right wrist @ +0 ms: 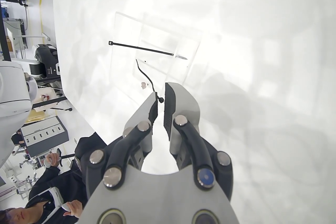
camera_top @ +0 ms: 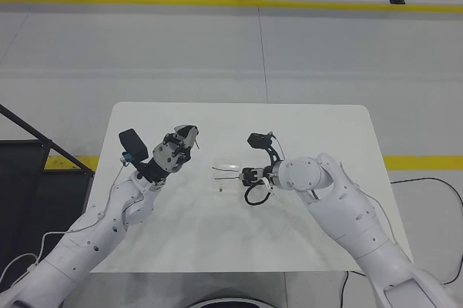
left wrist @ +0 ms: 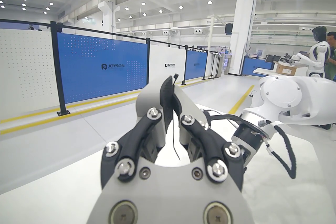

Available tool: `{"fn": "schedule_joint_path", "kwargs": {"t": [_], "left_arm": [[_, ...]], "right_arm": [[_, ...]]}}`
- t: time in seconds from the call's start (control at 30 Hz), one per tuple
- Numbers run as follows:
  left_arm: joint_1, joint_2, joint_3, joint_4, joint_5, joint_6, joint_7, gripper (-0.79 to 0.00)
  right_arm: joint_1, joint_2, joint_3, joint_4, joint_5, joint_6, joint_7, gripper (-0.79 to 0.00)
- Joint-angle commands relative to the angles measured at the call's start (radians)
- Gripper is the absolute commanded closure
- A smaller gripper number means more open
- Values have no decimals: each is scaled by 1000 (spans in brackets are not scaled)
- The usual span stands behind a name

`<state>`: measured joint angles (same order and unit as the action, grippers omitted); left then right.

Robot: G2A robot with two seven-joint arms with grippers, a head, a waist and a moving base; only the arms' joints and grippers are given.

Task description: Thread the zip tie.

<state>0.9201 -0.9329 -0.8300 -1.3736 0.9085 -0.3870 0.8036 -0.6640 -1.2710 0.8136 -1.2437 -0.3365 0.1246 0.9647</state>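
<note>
My left gripper (camera_top: 188,135) is raised over the table's left half, shut on a black zip tie (left wrist: 173,114). The tie's head pokes out past the fingertips and its tail hangs back between the fingers. My right gripper (camera_top: 249,175) is low at the table's middle, at the edge of a clear plate (camera_top: 227,171). Its fingertips (right wrist: 168,96) are closing on the head of a second, curved zip tie (right wrist: 143,74), with only a narrow gap left between them. A third, straight zip tie (right wrist: 141,48) lies across the clear plate (right wrist: 157,33).
The white table (camera_top: 308,231) has bare surface to the right and front of the plate. A black frame (camera_top: 15,123) stands off the table's left side. The right arm's white forearm (left wrist: 281,96) is over the table's right side.
</note>
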Motion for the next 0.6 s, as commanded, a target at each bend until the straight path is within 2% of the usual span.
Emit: {"fn": "schedule_joint_path", "kwargs": {"t": [0.0, 0.13, 0.2, 0.57], "left_arm": [[0, 0, 0, 0, 0, 0, 0, 0], [0, 0, 0, 0, 0, 0, 0, 0], [0, 0, 0, 0, 0, 0, 0, 0], [0, 0, 0, 0, 0, 0, 0, 0]], "right_arm": [[0, -1, 1, 2, 2, -3, 2, -74], [-2, -2, 6, 1, 6, -12, 7, -43], [-3, -1, 13, 1, 14, -26, 19, 0], [-72, 29, 124, -70, 64, -88, 22, 0]]}}
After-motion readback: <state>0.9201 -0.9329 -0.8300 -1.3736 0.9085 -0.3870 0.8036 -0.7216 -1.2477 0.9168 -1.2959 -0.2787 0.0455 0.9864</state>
